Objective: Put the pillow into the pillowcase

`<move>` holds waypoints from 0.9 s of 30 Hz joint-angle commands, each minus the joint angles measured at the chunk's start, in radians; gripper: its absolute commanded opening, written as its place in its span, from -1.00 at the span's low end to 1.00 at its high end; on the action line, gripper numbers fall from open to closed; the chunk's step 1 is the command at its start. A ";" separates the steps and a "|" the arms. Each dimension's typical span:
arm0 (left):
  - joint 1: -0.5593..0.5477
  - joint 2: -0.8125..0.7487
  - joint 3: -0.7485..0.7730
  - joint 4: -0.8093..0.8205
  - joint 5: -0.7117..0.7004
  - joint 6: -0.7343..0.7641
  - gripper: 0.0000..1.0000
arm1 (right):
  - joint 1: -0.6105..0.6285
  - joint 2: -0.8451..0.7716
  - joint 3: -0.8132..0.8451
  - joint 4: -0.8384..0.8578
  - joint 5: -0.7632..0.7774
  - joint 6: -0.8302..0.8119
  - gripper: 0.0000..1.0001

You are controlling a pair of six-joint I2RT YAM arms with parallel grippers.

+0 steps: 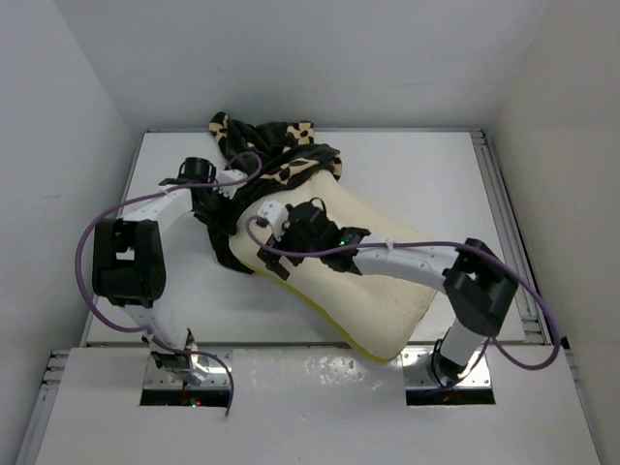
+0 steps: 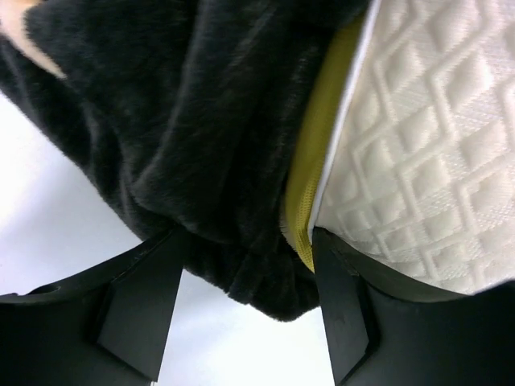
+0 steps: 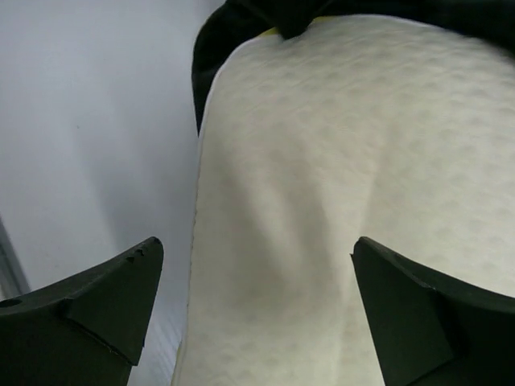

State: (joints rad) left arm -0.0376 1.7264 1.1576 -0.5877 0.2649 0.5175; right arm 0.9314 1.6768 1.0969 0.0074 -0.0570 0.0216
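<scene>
The cream-white quilted pillow (image 1: 373, 291) lies diagonally on the table, its near corner at the front edge. The black pillowcase (image 1: 281, 155) with tan motifs is bunched over its far end. My left gripper (image 1: 231, 206) is at the pillow's far left edge. In the left wrist view it (image 2: 245, 237) is part open around the pillowcase (image 2: 201, 121) hem, right beside the pillow (image 2: 418, 161) and its yellow piping. My right gripper (image 1: 267, 238) rests over the pillow's upper part. In the right wrist view it (image 3: 256, 253) is open, with only the pillow (image 3: 338, 201) between its fingers and the pillowcase (image 3: 241, 24) beyond.
The white table (image 1: 426, 174) has raised metal rails (image 1: 504, 213) along its right and left sides, and white walls close it in. Purple cables (image 1: 87, 262) loop off both arms. The pillow's near corner overhangs the front edge next to the right arm's base.
</scene>
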 commanded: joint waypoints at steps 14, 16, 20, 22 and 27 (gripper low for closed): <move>0.107 -0.021 -0.016 0.040 0.016 -0.010 0.29 | -0.031 0.313 0.160 -0.019 0.079 0.093 -0.96; 0.090 0.046 0.014 0.049 0.023 -0.005 0.29 | -0.039 0.246 0.066 0.067 0.065 0.092 -1.00; 0.047 0.105 0.025 0.089 0.042 -0.005 0.30 | -0.049 0.215 0.052 0.152 0.023 0.083 -1.00; 0.016 0.142 0.019 0.123 0.001 -0.002 0.16 | -0.060 0.227 0.092 0.137 0.008 0.096 -1.00; 0.079 0.167 0.060 0.031 0.083 0.021 -1.00 | -0.127 0.212 0.064 0.183 0.006 0.221 -1.00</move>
State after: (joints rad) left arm 0.0021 1.8816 1.1885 -0.5186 0.2798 0.5236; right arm 0.8597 1.9182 1.1595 0.1207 -0.0380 0.1402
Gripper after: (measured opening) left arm 0.039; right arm 0.069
